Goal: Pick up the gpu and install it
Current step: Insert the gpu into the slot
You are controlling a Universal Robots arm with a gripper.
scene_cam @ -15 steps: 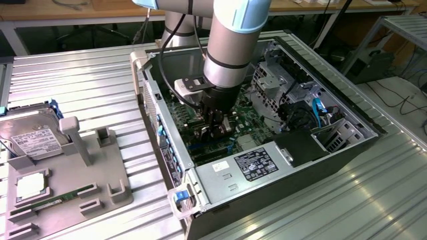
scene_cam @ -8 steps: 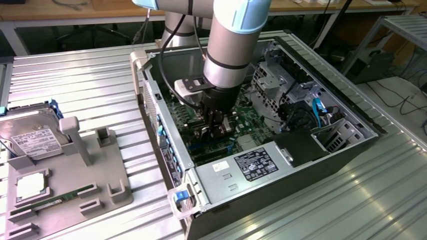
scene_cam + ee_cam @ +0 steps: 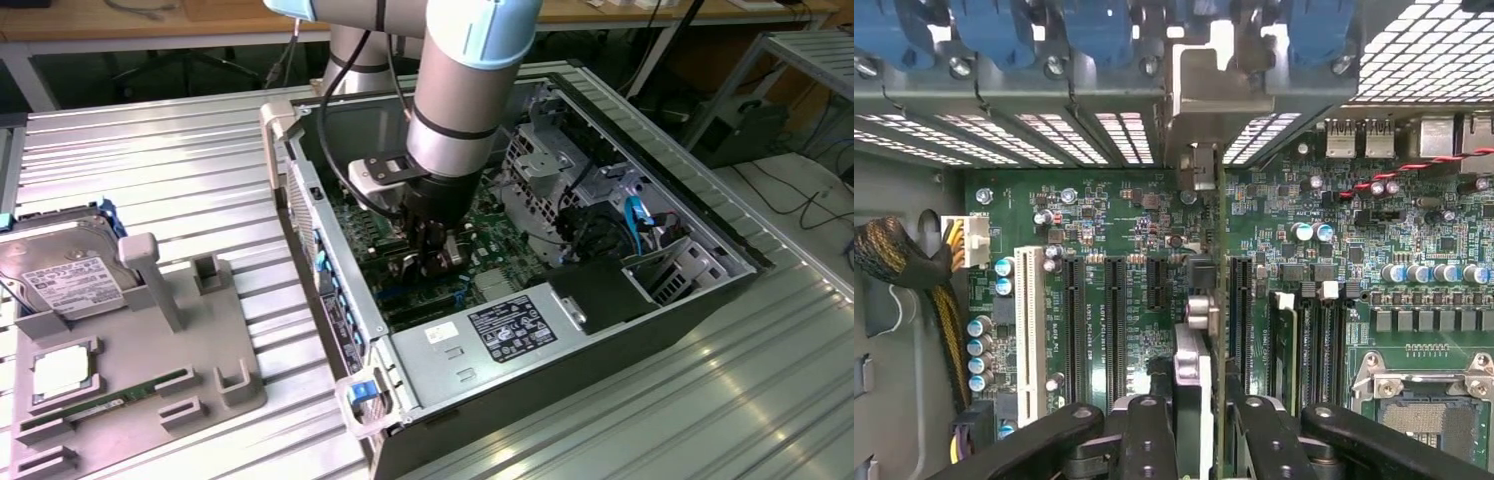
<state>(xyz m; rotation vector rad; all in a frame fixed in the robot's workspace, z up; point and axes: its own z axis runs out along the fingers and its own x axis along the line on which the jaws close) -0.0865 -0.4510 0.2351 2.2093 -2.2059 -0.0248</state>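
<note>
Black fingers of the gripper clamp the gpu from both sides. The card stands on edge over the motherboard slots, bracket end toward the slotted rear wall. All this sits deep inside the open computer case, with the grey parts tray on the exterior view's left.

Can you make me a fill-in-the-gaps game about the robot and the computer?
1. The gripper is shut on the ____.
2. The motherboard beneath it is coloured ____.
3. The hard drive lies ____ the case, on the exterior view's left.

Missing words: gpu; green; outside.
</note>
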